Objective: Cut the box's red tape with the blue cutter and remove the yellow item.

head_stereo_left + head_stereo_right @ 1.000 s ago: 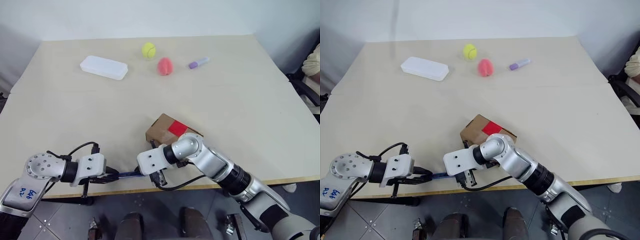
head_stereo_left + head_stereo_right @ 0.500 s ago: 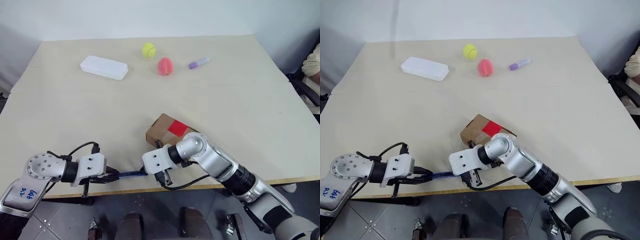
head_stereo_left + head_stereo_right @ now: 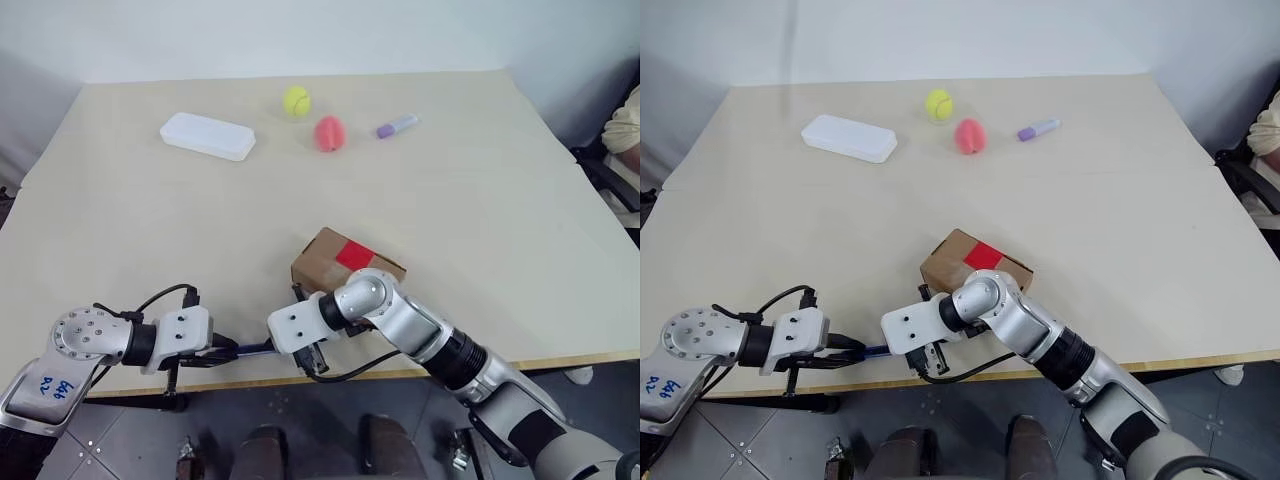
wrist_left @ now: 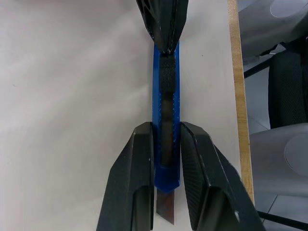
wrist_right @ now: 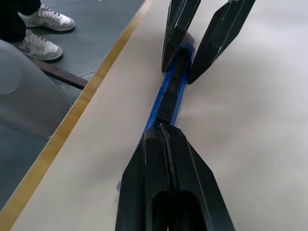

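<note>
At the table's (image 3: 480, 230) near edge, the left gripper (image 4: 166, 144) is clamping the cutter (image 4: 166, 96) by its blade end, one finger pressing on each long side. The left wrist view is showing the bare blade poking out between those fingers at the tool's end, a detail the head views are too distant to give. The right gripper (image 5: 166, 134) is meeting the cutter from the opposite end with its fingers pressed flat together; in the right wrist view its closed tips are sitting on top of the blue body at the black slider. That same view is also showing the left gripper's two fingers straddling the far end, with the wooden table edge and a pair of shoes on the floor beyond it.

From the head views, the two grippers are facing each other along the edge, the cutter (image 3: 255, 349) bridging them. Just behind the right wrist, the box (image 3: 340, 262) is sitting closed, the red tape (image 3: 355, 256) on its top face. Well beyond, near the far edge, a white case (image 3: 208, 135), a tennis ball (image 3: 296, 100), a pink ball (image 3: 329, 132) and a lavender marker (image 3: 397, 126) are lying in a loose row.
</note>
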You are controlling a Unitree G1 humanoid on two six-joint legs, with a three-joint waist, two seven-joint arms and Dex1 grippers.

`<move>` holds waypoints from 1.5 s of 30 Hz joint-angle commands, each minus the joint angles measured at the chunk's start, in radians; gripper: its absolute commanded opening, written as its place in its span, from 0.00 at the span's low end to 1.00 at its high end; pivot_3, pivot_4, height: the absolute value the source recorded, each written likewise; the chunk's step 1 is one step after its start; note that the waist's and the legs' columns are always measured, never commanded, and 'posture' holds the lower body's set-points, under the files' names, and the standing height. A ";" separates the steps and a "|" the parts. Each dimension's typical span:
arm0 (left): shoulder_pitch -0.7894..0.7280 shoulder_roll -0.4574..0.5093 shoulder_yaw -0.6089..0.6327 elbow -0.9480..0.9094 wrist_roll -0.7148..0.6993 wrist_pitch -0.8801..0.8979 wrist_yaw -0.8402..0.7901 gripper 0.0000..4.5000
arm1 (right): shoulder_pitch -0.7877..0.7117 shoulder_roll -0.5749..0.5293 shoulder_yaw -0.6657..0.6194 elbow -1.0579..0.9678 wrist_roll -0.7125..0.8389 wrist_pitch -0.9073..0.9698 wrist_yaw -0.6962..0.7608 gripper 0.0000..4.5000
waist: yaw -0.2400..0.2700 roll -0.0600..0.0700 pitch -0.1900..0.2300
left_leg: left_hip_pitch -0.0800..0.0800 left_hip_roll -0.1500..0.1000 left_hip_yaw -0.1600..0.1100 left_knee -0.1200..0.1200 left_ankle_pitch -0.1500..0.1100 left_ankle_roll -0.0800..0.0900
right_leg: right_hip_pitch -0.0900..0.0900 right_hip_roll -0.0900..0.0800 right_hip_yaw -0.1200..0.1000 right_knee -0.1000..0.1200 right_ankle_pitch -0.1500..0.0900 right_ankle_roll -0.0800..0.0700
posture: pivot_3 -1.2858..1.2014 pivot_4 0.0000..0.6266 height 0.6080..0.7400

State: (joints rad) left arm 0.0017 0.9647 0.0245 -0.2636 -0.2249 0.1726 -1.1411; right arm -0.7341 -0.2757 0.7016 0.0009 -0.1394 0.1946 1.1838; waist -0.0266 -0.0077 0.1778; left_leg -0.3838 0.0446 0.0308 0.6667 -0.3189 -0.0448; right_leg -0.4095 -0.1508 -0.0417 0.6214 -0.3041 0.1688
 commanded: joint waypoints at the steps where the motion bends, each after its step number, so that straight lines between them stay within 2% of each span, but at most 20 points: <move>1: 0.009 -0.016 -0.014 -0.011 0.013 0.005 0.022 0.10 | -0.001 0.018 0.015 0.000 0.002 -0.003 0.010 0.00 | 0.000 0.000 0.000 | 0.000 0.000 0.000 0.000 0.000 0.000 | 0.000 0.000 0.000 0.000 0.000 0.000 | 0.52 0.24 1.00; 7: 0.002 -0.031 -0.018 -0.005 0.017 -0.004 0.030 0.10 | -0.002 0.035 0.011 0.023 0.003 -0.016 0.009 0.00 | 0.001 0.000 0.000 | 0.000 0.000 0.000 0.000 0.000 0.000 | 0.000 0.000 0.000 0.000 0.000 0.000 | 0.52 0.24 1.00; 11: 0.003 -0.037 -0.006 0.003 0.019 -0.005 0.040 0.10 | -0.012 0.060 -0.070 0.002 0.058 0.041 -0.017 0.00 | 0.002 0.000 0.000 | 0.000 0.000 0.000 0.000 0.000 0.000 | 0.000 0.000 0.000 0.000 0.000 0.000 | 0.52 0.24 1.00; 15: 0.023 -0.048 0.043 0.001 -0.009 -0.028 0.049 0.10 | -0.017 0.043 -0.202 -0.112 0.182 0.213 -0.011 0.00 | 0.001 0.000 0.000 | -0.001 0.000 0.000 0.000 0.000 0.000 | 0.000 0.000 0.000 0.000 0.000 0.000 | 0.52 0.24 1.00; 20: 0.051 -0.074 0.105 -0.007 -0.043 -0.063 0.069 0.10 | -0.019 -0.031 -0.285 -0.228 0.269 0.371 0.001 0.00 | 0.000 0.000 0.000 | -0.001 0.001 0.000 0.000 0.000 -0.001 | -0.001 0.000 0.000 0.000 0.000 0.000 | 0.52 0.24 1.00; 23: 0.062 -0.120 0.211 -0.013 -0.104 -0.113 0.100 0.10 | -0.072 -0.146 -0.418 -0.293 0.388 0.581 0.032 0.12 | 0.000 -0.001 0.001 | -0.002 0.001 0.000 0.000 0.000 -0.001 | -0.002 0.000 0.000 0.000 0.000 0.000 | 0.52 0.24 1.00; 26: 0.033 -0.160 0.288 0.020 -0.127 -0.181 0.130 0.10 | -0.150 -0.201 -0.518 -0.286 0.483 0.760 0.000 0.34 | 0.000 -0.001 0.001 | -0.003 0.001 0.001 0.001 -0.001 -0.001 | -0.002 0.000 0.000 -0.001 0.000 -0.001 | 0.52 0.24 1.00; 32: -0.078 -0.197 0.312 0.118 -0.108 -0.327 0.156 0.10 | -0.294 -0.200 -0.616 -0.212 0.607 0.983 -0.081 0.80 | -0.003 -0.001 0.001 | -0.002 0.002 0.002 -0.001 -0.001 -0.001 | -0.003 0.001 -0.001 -0.001 0.000 -0.002 | 0.52 0.24 1.00; 35: -0.154 -0.222 0.283 0.199 -0.048 -0.457 0.186 0.10 | -0.369 -0.186 -0.653 -0.141 0.655 1.065 -0.122 0.99 | -0.002 -0.001 0.001 | -0.002 0.002 0.004 0.000 -0.001 -0.001 | -0.004 0.001 -0.001 -0.001 0.001 -0.002 | 0.52 0.24 1.00; 40: -0.295 -0.299 0.190 0.336 0.045 -0.599 0.246 0.10 | -0.483 -0.128 -0.681 0.055 0.669 1.125 -0.214 0.99 | -0.002 -0.001 0.001 | -0.002 0.002 0.004 0.001 -0.001 -0.001 | -0.004 0.000 -0.002 0.000 0.001 -0.002 | 0.52 0.24 1.00; 45: -0.395 -0.372 0.118 0.447 0.103 -0.716 0.299 0.10 | -0.522 -0.088 -0.663 0.137 0.700 1.152 -0.238 0.99 | -0.004 -0.001 0.001 | -0.002 0.002 0.005 0.001 -0.001 -0.001 | -0.004 0.000 -0.003 0.000 0.002 -0.001 | 0.52 0.24 1.00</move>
State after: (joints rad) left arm -0.3667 0.6005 0.1513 0.1727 -0.1351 -0.4924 -0.8750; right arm -1.2233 -0.3679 0.0381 0.1364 0.5395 1.3498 0.9465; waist -0.0309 -0.0090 0.1786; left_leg -0.3858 0.0469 0.0355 0.6671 -0.3198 -0.0456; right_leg -0.4137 -0.1507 -0.0453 0.6211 -0.3025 0.1677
